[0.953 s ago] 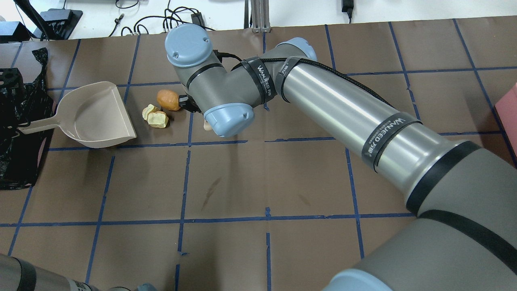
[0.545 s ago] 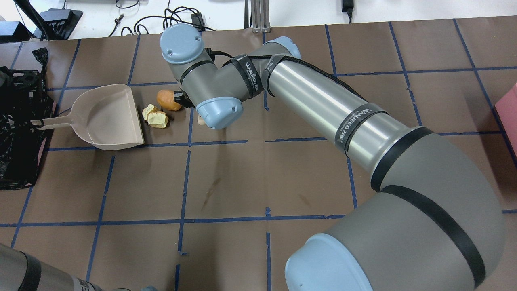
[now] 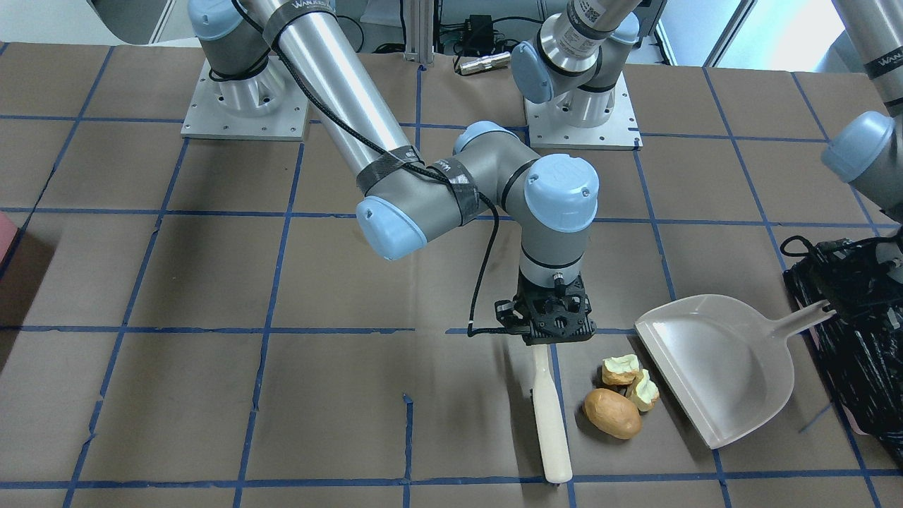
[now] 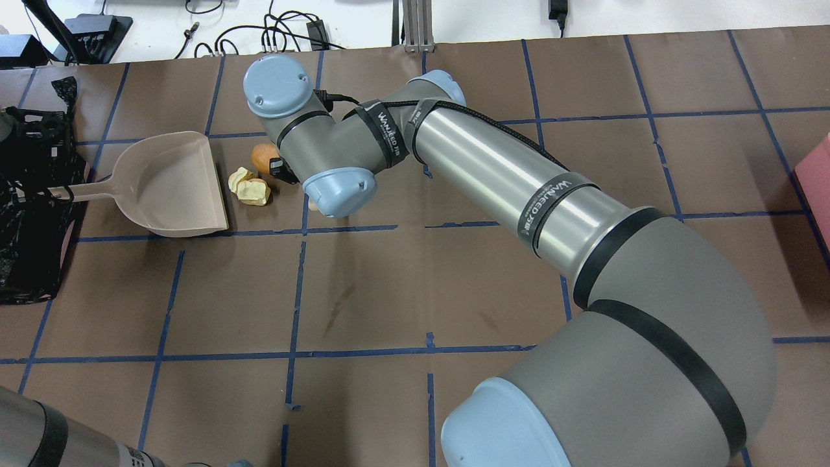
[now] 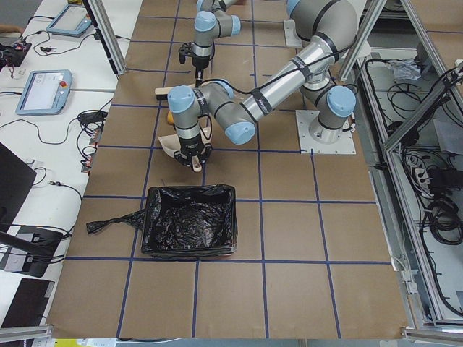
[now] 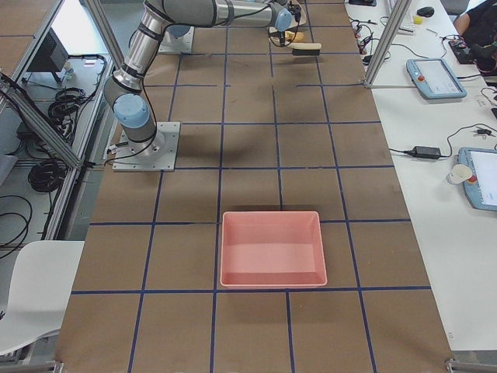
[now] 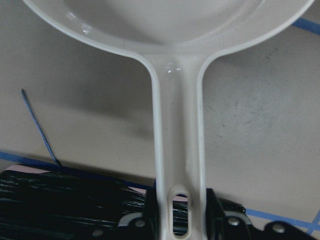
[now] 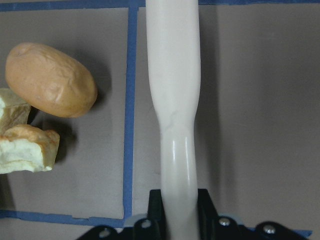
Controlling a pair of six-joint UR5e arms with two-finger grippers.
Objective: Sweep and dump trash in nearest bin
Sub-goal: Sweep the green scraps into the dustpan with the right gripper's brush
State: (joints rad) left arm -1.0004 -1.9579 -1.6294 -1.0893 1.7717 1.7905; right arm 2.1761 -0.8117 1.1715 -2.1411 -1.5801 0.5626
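Note:
The trash is a tan-brown potato-like lump (image 3: pixel 612 413) with two pale bitten chunks (image 3: pixel 631 379) beside it on the brown table cover. My right gripper (image 3: pixel 544 341) is shut on the handle of a cream brush (image 3: pixel 551 416), which stands just left of the lump in the front-facing view. In the right wrist view the brush (image 8: pixel 172 100) is right of the lump (image 8: pixel 50 87), a small gap between them. My left gripper (image 7: pixel 177 212) is shut on the handle of a beige dustpan (image 3: pixel 705 367), whose open lip faces the scraps. The black-bagged bin (image 3: pixel 853 353) sits right of the dustpan in the front-facing view.
A pink box (image 6: pixel 272 249) stands far off on the other half of the table (image 4: pixel 363 292). My right arm (image 4: pixel 493 175) stretches across the middle toward the scraps. Cables lie beyond the table's far edge.
My right arm has carried the brush leftward in the overhead view, closer to the lump. The dustpan has slid toward the scraps and its handle has levelled out.

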